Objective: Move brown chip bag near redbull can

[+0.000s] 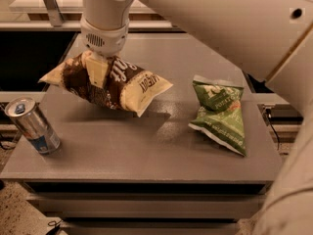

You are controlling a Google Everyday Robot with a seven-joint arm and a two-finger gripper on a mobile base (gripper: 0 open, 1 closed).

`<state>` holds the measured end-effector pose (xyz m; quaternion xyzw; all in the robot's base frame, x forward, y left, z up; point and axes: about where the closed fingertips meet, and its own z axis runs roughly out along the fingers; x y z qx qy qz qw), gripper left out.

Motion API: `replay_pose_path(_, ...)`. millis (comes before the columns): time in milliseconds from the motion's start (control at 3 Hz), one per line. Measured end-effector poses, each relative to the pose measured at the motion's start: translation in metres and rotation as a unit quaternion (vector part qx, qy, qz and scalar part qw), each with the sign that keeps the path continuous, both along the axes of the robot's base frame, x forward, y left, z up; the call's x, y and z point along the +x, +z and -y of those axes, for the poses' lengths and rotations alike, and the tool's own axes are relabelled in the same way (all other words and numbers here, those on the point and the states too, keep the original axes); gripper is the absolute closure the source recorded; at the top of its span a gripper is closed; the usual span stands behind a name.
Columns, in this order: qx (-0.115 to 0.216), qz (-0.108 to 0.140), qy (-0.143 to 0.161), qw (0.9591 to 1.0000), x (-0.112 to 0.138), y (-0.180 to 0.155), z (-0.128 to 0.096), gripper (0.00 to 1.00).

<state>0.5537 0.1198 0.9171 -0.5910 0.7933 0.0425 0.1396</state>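
Single camera view, looking down on a grey table (146, 151). The gripper (98, 80) hangs below the white arm (105, 13) over the rear left part of the table and is clenched on the brown chip bag (131, 84). One cream finger (94, 70) is seen pressed across the dark middle of the bag; the other is hidden behind it. The bag appears to be held clear of the surface, since a shadow lies on the table beneath its right end, though the gap itself cannot be seen directly.

The long axis of the bag runs roughly left to right across the picture. Its cream ends droop to either side of the grip, and the right end hangs somewhat lower. The redbull can (32, 126) stands near the front left corner of the table, below and to the left of the bag in the picture and apart from it. The left end of the bag is the end nearer the can. A green chip bag (220, 114) lies on the right side of the table, well apart from both.

Judged from this layout, the carry is under way and the placing is not yet done. The remaining move calls for travel toward the front left, then a lowering beside the can without knocking it over
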Motion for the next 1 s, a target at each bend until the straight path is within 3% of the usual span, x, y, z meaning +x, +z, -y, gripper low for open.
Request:
replay_pose_path(667,0.016,-0.012,-0.071,0.9973,-0.024,-0.002,-0.019,1.00)
replay_pose_path(1000,0.028,-0.014,-0.085,0.9959,-0.036,-0.001,-0.029,1.00)
